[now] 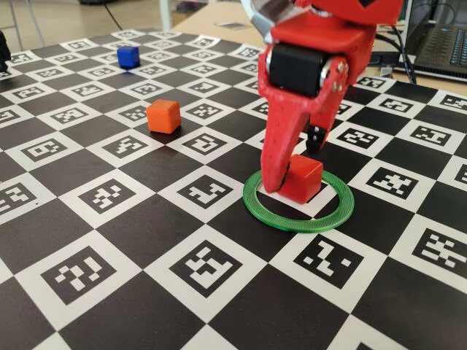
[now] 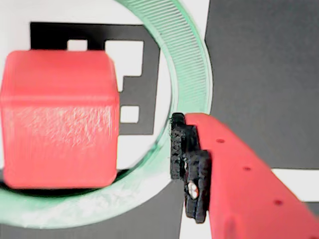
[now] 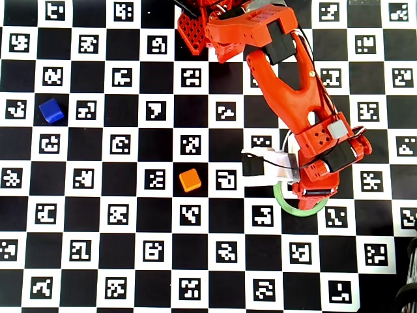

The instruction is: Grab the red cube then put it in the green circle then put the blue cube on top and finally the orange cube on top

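Checkered board (image 1: 131, 219) holds the green circle (image 1: 325, 219), where the red cube (image 1: 303, 177) sits between the open hand's (image 1: 292, 164) fingers.

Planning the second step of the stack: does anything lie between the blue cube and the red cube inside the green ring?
Partly. In the fixed view the small orange plastic cube sits on the checkered board roughly between the small glossy blue cube and the red cube inside the flat green ring. The red gripper stands around the red cube.
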You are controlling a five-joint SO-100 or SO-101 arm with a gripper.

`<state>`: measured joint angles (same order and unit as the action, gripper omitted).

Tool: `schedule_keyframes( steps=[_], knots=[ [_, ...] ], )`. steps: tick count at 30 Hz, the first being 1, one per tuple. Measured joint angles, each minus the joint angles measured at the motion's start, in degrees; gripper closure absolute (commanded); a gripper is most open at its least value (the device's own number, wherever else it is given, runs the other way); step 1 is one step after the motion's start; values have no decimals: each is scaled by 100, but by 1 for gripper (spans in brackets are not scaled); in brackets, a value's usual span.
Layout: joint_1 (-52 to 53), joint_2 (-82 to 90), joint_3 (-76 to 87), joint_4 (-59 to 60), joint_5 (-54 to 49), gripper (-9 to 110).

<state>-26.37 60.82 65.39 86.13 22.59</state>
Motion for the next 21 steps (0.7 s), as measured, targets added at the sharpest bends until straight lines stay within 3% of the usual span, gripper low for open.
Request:
schedule_keyframes(
  steps=[15,21],
  knots=[
    [1028,1441,167,765,-844,64],
    [1890,1793,615,940,-1740,64]
  ],
)
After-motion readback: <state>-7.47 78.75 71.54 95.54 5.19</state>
